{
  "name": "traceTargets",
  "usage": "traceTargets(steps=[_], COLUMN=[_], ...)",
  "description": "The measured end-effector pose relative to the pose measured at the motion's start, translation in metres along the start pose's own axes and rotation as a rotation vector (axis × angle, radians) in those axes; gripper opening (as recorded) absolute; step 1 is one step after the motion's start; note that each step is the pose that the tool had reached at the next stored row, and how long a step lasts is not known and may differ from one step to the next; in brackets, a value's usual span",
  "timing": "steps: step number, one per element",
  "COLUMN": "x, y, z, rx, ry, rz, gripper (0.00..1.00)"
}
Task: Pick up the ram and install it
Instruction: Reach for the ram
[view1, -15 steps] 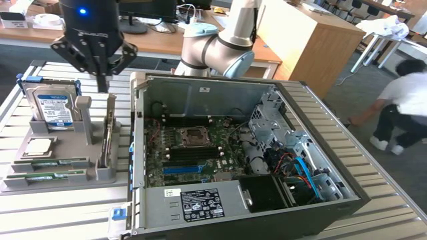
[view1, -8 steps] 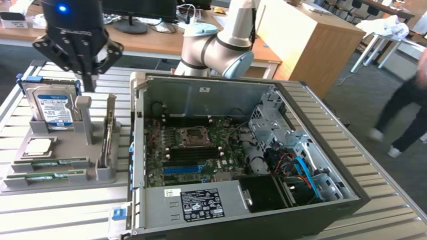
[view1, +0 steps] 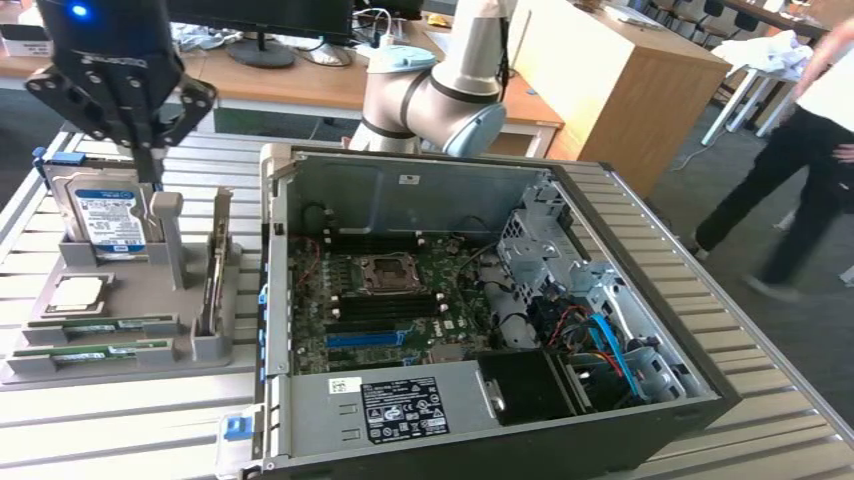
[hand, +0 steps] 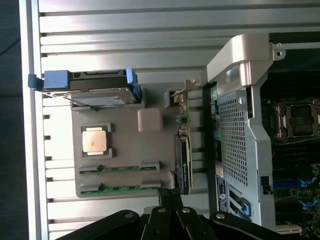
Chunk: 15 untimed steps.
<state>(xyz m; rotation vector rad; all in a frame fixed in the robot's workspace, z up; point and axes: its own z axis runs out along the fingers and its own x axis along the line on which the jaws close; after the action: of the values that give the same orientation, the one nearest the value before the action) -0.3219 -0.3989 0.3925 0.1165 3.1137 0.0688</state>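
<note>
Two green ram sticks (view1: 100, 327) (view1: 91, 352) lie side by side in slots at the front of a grey holder (view1: 134, 372) on the exterior view's left. The wrist view shows the same two ram sticks (hand: 120, 167) (hand: 120, 188) from above. My black gripper (view1: 144, 165) hangs over the back of the holder, near the hard drive (view1: 110, 218). It is well above the sticks. Its fingers are shut with nothing between them, and their tips (hand: 168, 194) meet in a point in the wrist view. The open computer case (view1: 400, 190) shows its motherboard (view1: 387, 300).
The holder also carries a silver processor chip (view1: 76, 292) and an upright card (view1: 214, 265). The case wall (view1: 274, 300) stands right beside the holder. A person (view1: 814, 150) is at the exterior view's far right, away from the slatted table (view1: 134, 430).
</note>
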Motion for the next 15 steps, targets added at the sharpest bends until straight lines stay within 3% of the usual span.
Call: traceTargets(steps=[6, 15], x=[0.014, 0.016], y=[-0.0011, -0.0012], z=[-0.0003, -0.0003], rx=[0.0, 0.0], ry=[0.0, -0.0001], rz=[0.0, 0.0], gripper=[0.1, 0.1])
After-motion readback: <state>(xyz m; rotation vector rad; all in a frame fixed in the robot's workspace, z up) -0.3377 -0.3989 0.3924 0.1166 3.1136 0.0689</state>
